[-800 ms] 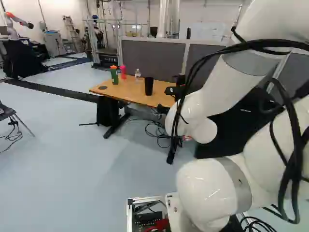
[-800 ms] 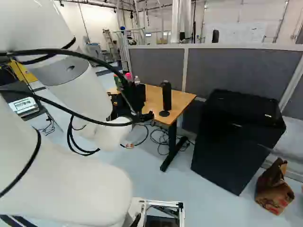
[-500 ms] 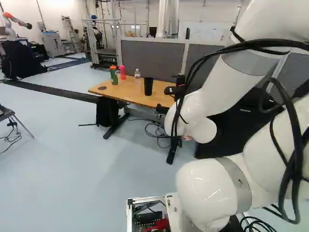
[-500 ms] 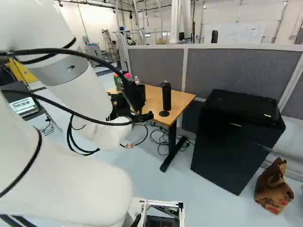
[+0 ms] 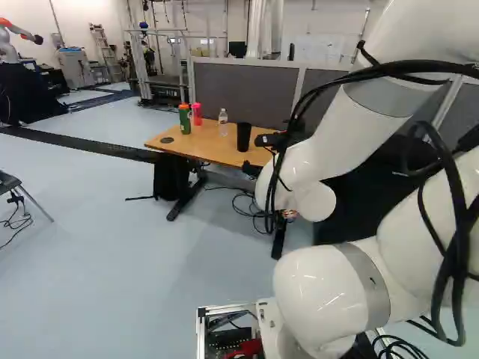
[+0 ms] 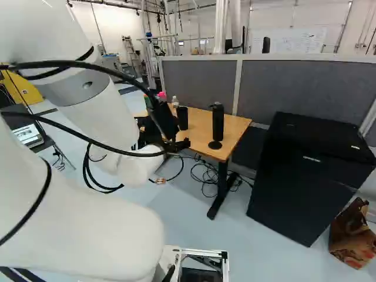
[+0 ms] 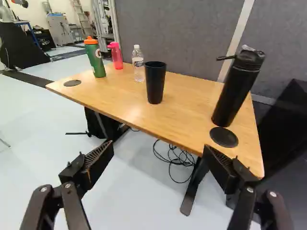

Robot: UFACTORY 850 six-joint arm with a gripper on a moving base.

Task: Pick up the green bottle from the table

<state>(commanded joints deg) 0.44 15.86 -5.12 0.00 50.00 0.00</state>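
In the right base view my gripper (image 6: 181, 144) hangs at the arm's end, partly hidden by cables, short of the wooden table (image 6: 232, 126). The wrist view shows the gripper (image 7: 158, 149) open, its fingers wide apart with nothing between them, in front of the table's near edge. The green bottle (image 7: 95, 60) with an orange lid stands upright near the table's far left end, well ahead of the fingers; in the left base view the green bottle (image 5: 184, 120) is beside a pink one.
Also on the table are a pink bottle (image 7: 116, 55), a clear bottle (image 7: 138, 64), a black cup (image 7: 155, 82) and a tall black bottle (image 7: 237, 86). A grey partition (image 6: 299, 88) rises behind. A black cabinet (image 6: 308, 176) stands right of the table. Another robot (image 5: 11, 37) is far off.
The base has moved: the table and everything around it have shifted rightward in both base views and look slightly nearer. Against its lowest joint the arm has not visibly moved.
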